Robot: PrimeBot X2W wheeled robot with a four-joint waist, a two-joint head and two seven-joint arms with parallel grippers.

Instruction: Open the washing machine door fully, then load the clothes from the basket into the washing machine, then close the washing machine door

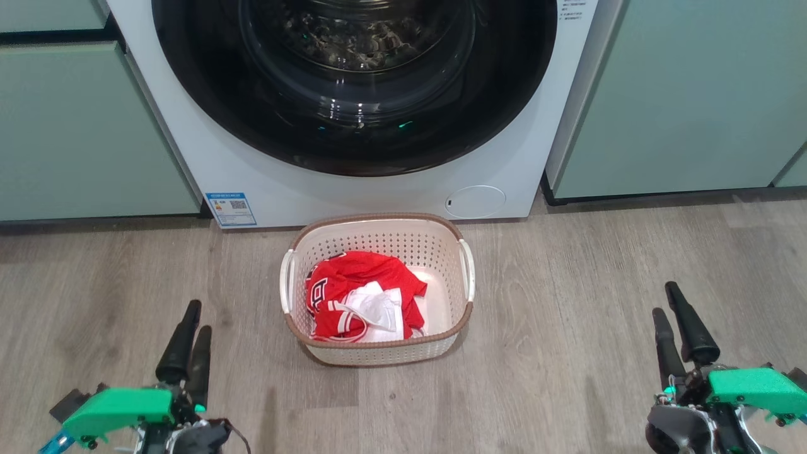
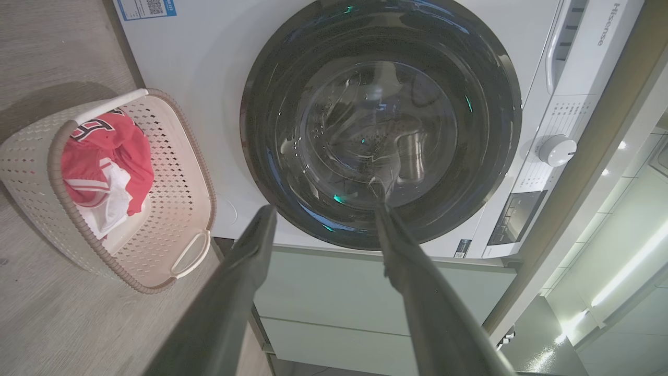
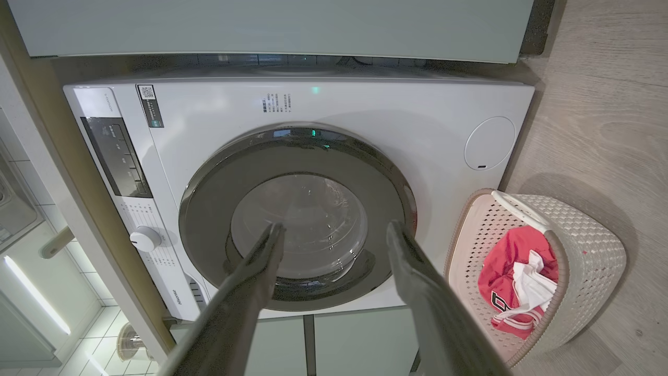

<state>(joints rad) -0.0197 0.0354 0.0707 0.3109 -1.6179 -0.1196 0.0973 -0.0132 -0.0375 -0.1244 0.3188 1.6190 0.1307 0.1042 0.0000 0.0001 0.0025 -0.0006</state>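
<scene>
**Head view.** The door (image 1: 353,94) is being shown shut, flush in the washer (image 1: 284,189), at 12 o'clock. The basket (image 1: 391,246) is standing on the floor just in front of the washer, near the centre. The clothes (image 1: 353,284) are lying bundled towards its 9 o'clock side. The left gripper (image 1: 198,318) is being held at 7 o'clock and the right gripper (image 1: 664,300) at 5 o'clock. Both are low, well apart from basket and door, with fingers spread and nothing between them.

**Left wrist view.** The left gripper (image 2: 324,209) is being held wide apart and empty, aimed at the door (image 2: 381,125) at 12 o'clock. The basket (image 2: 182,172), with the clothes (image 2: 104,156) inside, is lying at 9 o'clock. No gap is being shown anywhere round the door's rim.

**Right wrist view.** The right gripper (image 3: 336,227) is likewise being held spread and empty, its fingers framing the door (image 3: 297,214). The basket (image 3: 589,235) and the clothes (image 3: 511,261) are sitting at 4 o'clock.

**Step in hand (judged).** The opening of the door is being prepared, and nothing is yet being touched. Which edge carries the catch cannot be told. It is best found before one finger is hooked behind that edge. The pull is better guided along the door's own arc than straight outwards, and carried to the full swing. The arm is best kept above the basket's rim, since the basket is standing just below the door. The clothes are best left alone until the door is fully open.
</scene>
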